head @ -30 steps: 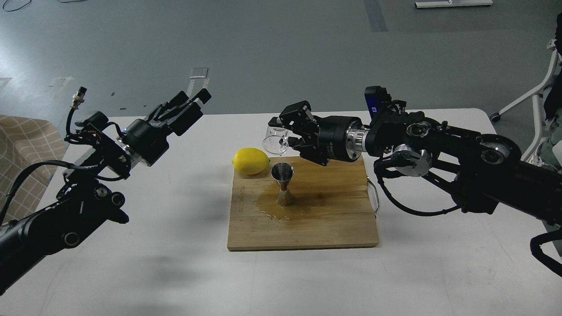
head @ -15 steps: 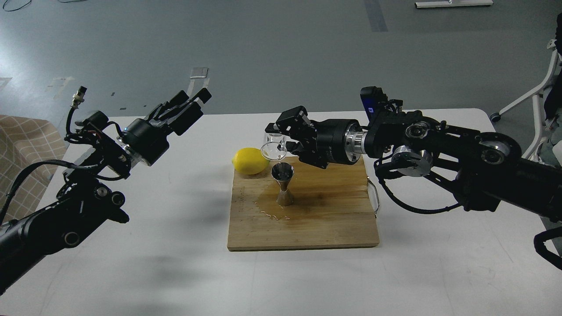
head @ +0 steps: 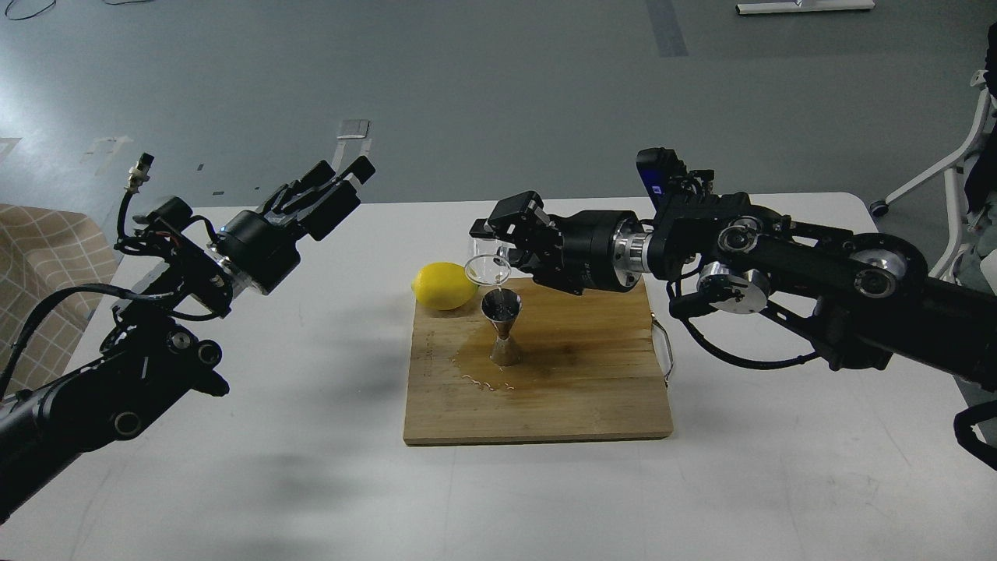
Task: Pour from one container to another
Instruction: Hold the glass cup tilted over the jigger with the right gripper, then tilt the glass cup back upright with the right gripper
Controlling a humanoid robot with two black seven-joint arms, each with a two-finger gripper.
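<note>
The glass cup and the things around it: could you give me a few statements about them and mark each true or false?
1. The right hand holds the glass cup tilted over the jigger. True.
2. The jigger lies on its side. False: it stands upright on the cutting board.
3. The lemon sits at the board's far left corner, beside the jigger. True.
4. The left hand is gripping the lemon. False: it is raised over the table, far from the lemon, holding nothing.
5. The board around the jigger's foot is dry. False: a wet patch spreads there.
</note>
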